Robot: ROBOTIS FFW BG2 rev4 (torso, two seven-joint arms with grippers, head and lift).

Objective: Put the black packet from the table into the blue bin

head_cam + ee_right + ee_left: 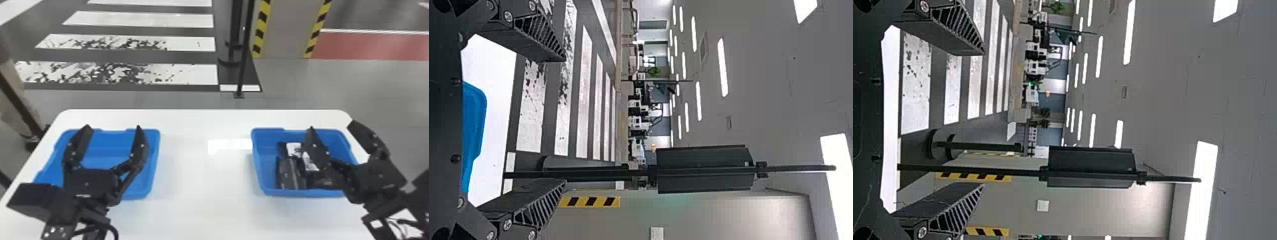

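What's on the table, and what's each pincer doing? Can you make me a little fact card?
Table: white
Left bin: blue
Right bin: blue, black packets inside
Packet colours: black with white patches
Left pincer: open, seen over left bin
Right pincer: open, seen over right bin

Both tools (110,127) wide open.

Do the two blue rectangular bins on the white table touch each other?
Apart. The head view shows a wide strip of white table between the left bin and right bin.
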